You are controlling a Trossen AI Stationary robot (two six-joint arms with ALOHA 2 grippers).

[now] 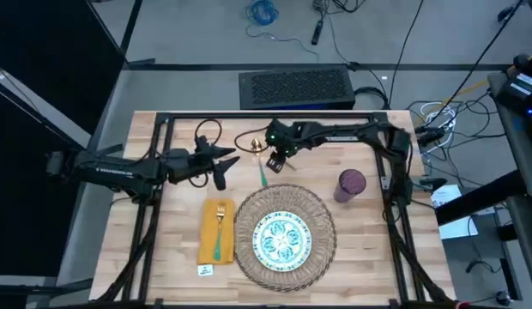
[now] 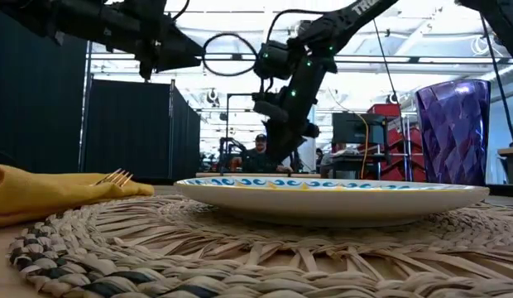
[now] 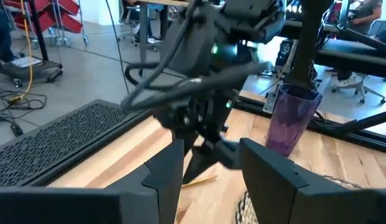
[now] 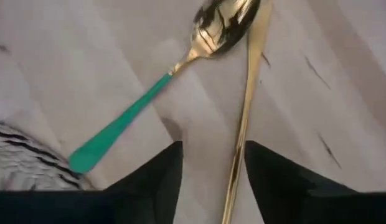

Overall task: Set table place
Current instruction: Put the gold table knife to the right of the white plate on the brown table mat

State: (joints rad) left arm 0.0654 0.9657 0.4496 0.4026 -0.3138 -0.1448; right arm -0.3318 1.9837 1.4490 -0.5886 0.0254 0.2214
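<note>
Right gripper (image 1: 277, 157) hangs over the far middle of the table (image 1: 369, 240) in the high view, its arm reaching in from the right edge and bent at the elbow, wrist tipped down toward the green-handled spoon (image 1: 262, 175) lying just beyond the woven mat (image 1: 322, 219); the left gripper (image 1: 221, 163) waits nearby at the left, fingers spread and empty. On the mat sits the patterned plate (image 1: 281, 238), with the yellow napkin (image 1: 208, 236) and fork (image 1: 220, 225) to its left and the purple cup (image 1: 351, 184) to its right. From the low view, the right gripper (image 2: 283, 132) hovers behind the plate (image 2: 331, 197), apart from the tabletop. The left wrist view shows the right gripper (image 3: 208, 146) pointing steeply down at the wood beside the cup (image 3: 289, 121). In the right wrist view the 2 dark fingers (image 4: 159, 180) stand apart, gripping nothing, with a slim gold piece of cutlery (image 4: 246, 112) running between them and the spoon (image 4: 159, 87) angled off to one side, bowl touching it. To pick cleanly, I judge the gripper should centre on 1 handle only and descend straight, so the other piece is not dragged.
</note>
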